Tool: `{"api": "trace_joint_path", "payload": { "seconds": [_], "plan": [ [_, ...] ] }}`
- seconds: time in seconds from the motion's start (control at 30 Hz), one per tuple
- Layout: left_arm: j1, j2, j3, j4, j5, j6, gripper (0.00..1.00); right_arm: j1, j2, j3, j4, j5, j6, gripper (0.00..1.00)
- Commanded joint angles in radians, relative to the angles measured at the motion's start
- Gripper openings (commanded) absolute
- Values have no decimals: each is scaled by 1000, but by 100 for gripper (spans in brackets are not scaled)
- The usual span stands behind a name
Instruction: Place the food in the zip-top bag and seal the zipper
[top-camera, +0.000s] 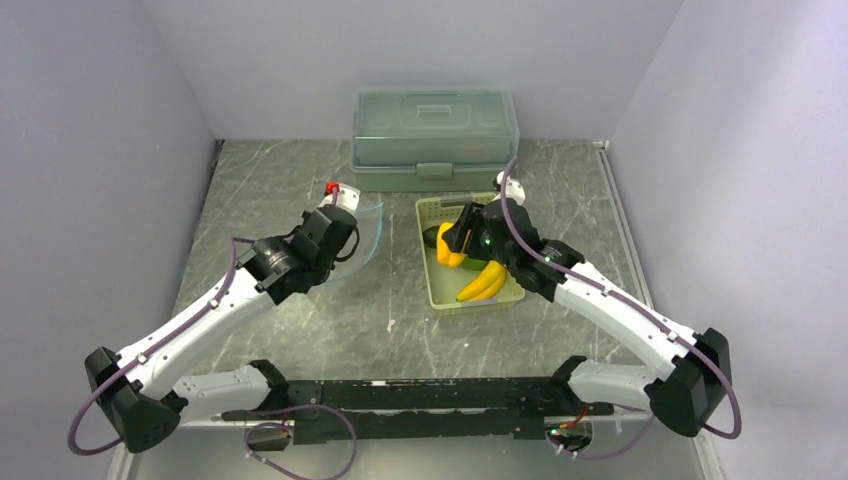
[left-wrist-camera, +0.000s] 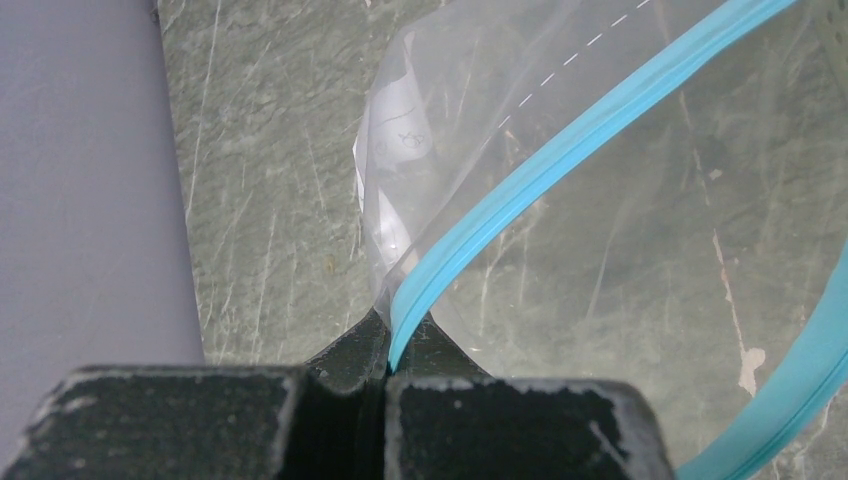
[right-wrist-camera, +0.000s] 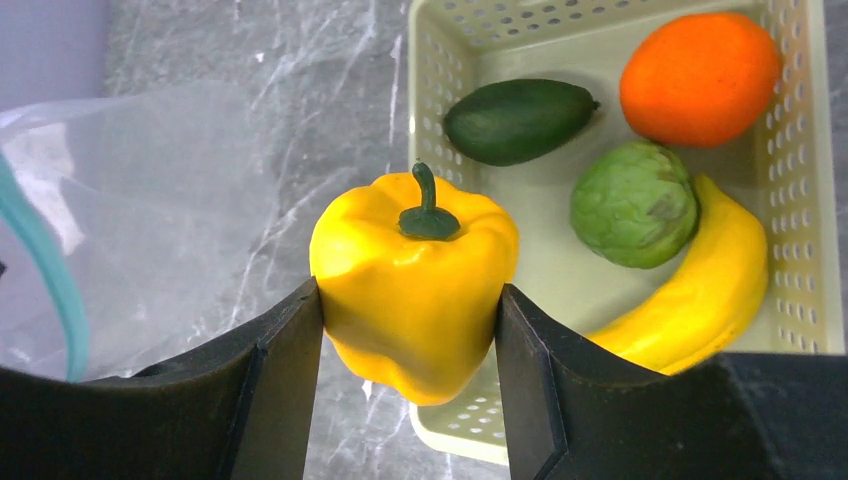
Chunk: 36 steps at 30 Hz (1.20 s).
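Pale green slotted plastic basket (top-camera: 440, 298); beside it, clear floppy plastic bag (left-wrist-camera: 520, 100), its teal-blue zipper strip (left-wrist-camera: 560, 150) clamped in the left gripper (left-wrist-camera: 387, 375). Right gripper (right-wrist-camera: 408, 312) clasps a glossy yellow toy pepper (right-wrist-camera: 420, 265) over the basket's rim nearest the bag.

right pincer (top-camera: 453, 240): yellow pepper (top-camera: 446, 252), over basket (top-camera: 432, 292) | left pincer (top-camera: 346, 209): at zip-top bag (top-camera: 372, 236) | bananas (top-camera: 484, 283): in basket
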Motion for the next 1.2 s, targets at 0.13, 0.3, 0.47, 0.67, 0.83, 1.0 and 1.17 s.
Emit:
{"api": "trace_joint_path", "payload": {
  "seconds": [0.13,0.3,0.47,0.67,0.83,1.0,1.17],
  "plan": [
    [-5,-14,23,30,12,-8,1,50,-47,64,122,-68,6,25],
    [-5,-10,24,29,17,-9,1,113,-65,81,207,-86,31,25],
    [-4,-12,23,31,19,-8,0,170,-54,89,317,-106,69,25],
    [-4,-7,24,32,29,-12,0,222,-22,107,406,-103,94,24],
    [-3,-15,21,37,38,-11,0,241,13,97,473,-126,141,24],
    [-4,-13,22,36,43,-12,0,260,63,116,500,-128,160,23],
    [-4,-15,21,36,45,-12,0,279,131,150,509,-134,176,24]
  ]
}}
